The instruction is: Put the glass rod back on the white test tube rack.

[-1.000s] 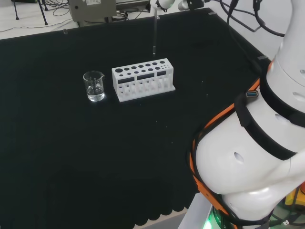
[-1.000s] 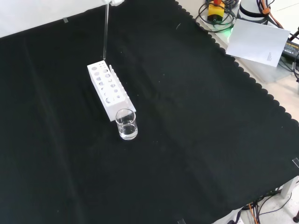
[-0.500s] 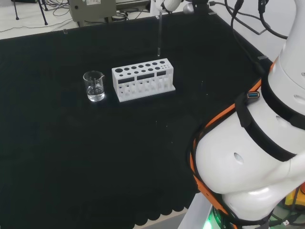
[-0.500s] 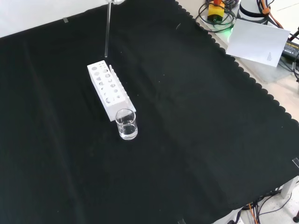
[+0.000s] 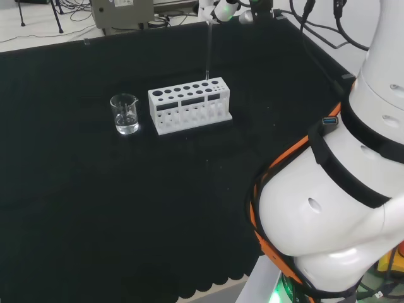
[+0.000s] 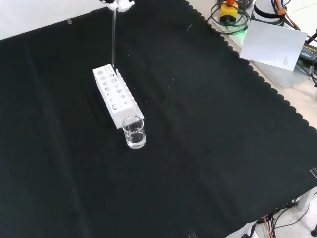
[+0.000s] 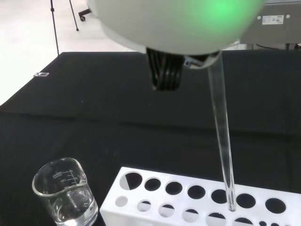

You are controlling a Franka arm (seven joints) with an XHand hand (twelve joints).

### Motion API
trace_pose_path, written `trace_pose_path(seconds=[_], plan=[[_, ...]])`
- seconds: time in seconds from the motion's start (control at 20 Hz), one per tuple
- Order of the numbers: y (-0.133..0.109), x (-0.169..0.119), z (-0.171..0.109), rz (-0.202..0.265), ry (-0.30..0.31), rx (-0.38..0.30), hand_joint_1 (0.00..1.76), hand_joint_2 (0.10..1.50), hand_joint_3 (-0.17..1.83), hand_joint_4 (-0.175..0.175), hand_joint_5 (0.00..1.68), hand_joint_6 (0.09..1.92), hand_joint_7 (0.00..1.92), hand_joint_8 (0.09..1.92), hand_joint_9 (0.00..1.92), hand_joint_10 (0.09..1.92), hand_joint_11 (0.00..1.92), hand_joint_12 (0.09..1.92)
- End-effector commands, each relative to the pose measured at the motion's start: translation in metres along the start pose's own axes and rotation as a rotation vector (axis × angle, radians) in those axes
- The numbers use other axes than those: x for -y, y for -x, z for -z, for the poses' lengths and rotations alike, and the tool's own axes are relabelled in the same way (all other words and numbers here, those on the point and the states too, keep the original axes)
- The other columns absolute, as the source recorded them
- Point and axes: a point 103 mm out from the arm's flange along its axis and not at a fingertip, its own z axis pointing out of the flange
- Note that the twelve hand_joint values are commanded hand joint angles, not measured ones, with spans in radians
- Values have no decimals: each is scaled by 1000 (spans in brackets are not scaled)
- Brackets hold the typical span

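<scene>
Lower than half a second ago, the glass rod (image 5: pixel 207 50) now has its tip right at the top face of the white test tube rack (image 5: pixel 189 105), where before it hung clear above it. In the wrist view the thin clear rod (image 7: pixel 221 132) runs slightly tilted down to a point between two round holes in the far row of the rack (image 7: pixel 197 200), just touching or just over the flat white surface; which of the two I cannot tell.

At the top of the front view the hand (image 6: pixel 120 4) has black and white fingers closed on the upper end of the rod (image 6: pixel 113 37), which hangs nearly upright over the far end of the rack (image 6: pixel 116 95). From the head view the hand (image 5: pixel 222 9) sits at the top edge, above the right part of the rack.

Blocky, matte and white, the rack has large round holes and smaller ones in rows. A small clear glass beaker (image 5: pixel 125 113), with a little liquid at the bottom, stands just to its left in the head view. Both rest on the black cloth (image 5: pixel 95 189)
</scene>
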Motion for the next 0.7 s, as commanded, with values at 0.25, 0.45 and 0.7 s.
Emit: trace_pose_path(seconds=[0.25,0.45,0.7], plan=[[5,-6,-8,3,-7,-11,1324,451,1103,-175,1287,684,1231,1221,1666,1012,1721,856],[7,-5,-10,8,-7,-16,1324,451,1103,-175,1287,683,1231,1221,1666,1012,1721,856],[9,2,-15,8,-14,-17,1324,451,1104,-175,1287,683,1231,1220,1666,1012,1720,857]])
